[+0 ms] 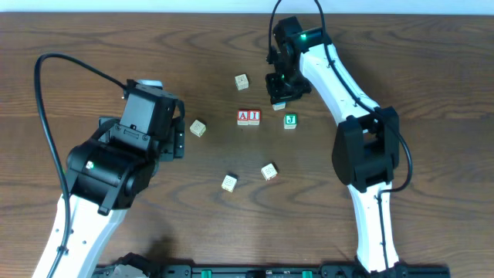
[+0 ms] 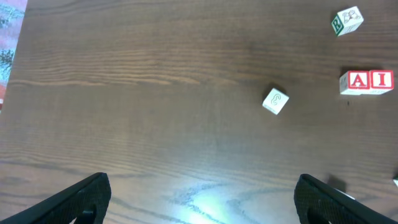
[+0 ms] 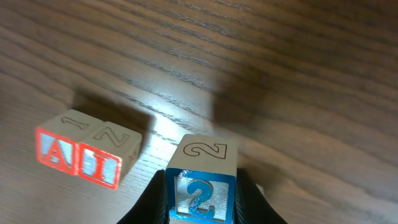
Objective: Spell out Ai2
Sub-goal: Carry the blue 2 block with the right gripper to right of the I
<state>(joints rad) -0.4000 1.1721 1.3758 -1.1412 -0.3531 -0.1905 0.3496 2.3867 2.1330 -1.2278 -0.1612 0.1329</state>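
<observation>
Two red-faced blocks, A [image 1: 243, 116] and I [image 1: 255, 116], sit side by side on the table; they also show in the right wrist view [image 3: 57, 150] [image 3: 99, 165] and in the left wrist view [image 2: 359, 81] [image 2: 382, 80]. My right gripper [image 1: 279, 94] is shut on the blue 2 block [image 3: 202, 186] and holds it above the table, to the right of the I block. My left gripper [image 2: 199, 199] is open and empty, high over bare wood at the left.
A green J block [image 1: 290, 120] lies right of the AI pair. Loose blocks lie around: one behind [image 1: 241, 81], one to the left [image 1: 198, 128], two in front [image 1: 229, 182] [image 1: 268, 171]. The table edge shows at the left in the left wrist view [image 2: 9, 74].
</observation>
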